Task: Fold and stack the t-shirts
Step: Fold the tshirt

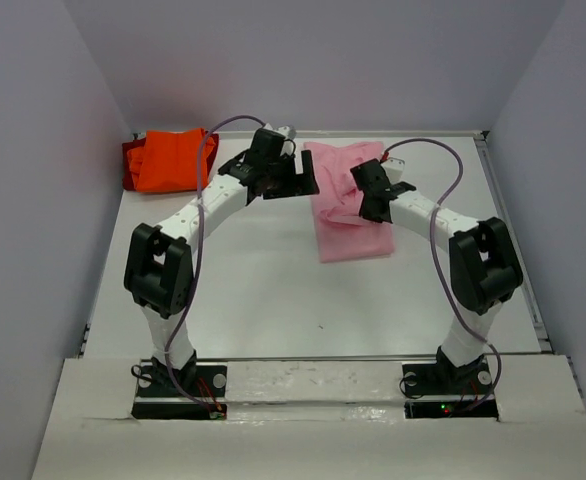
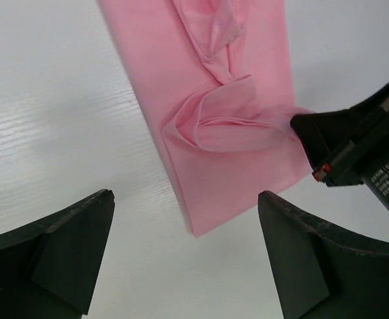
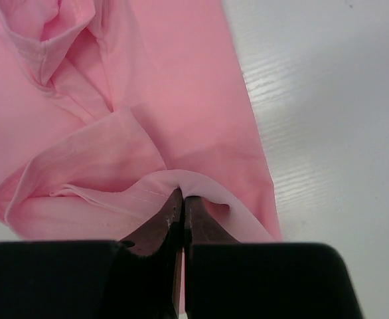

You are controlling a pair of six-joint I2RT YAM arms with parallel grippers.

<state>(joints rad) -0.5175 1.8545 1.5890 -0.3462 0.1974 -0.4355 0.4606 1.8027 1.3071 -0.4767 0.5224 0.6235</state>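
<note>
We're over the light pink soft-cloth t-shirt (image 1: 351, 225), lying as a long, partly folded strip on the white table (image 1: 273, 290) toward the far right. It sits well apart from the bright orange folded shirts (image 1: 168, 160) piled in the far left corner.

Our right gripper (image 3: 182, 198) has its jaws pressed together on a thin fold of hem at the shirt's edge. It is pinching pink cloth and nothing else. Our left gripper (image 2: 186, 256) hangs over a corner of the strip, fingers spread wide with nothing between them.

This cloth looks light and limp to us. It should sag from any single pinch and may slide on the smooth tabletop rather than hold a crease. There's a bunched sleeve puckering the middle, so we'd steer clear of that lump. We judge the best hold to be the free corner under the left gripper, catching every layer at the edge. With a pinch on each side, the fold could lift evenly.
</note>
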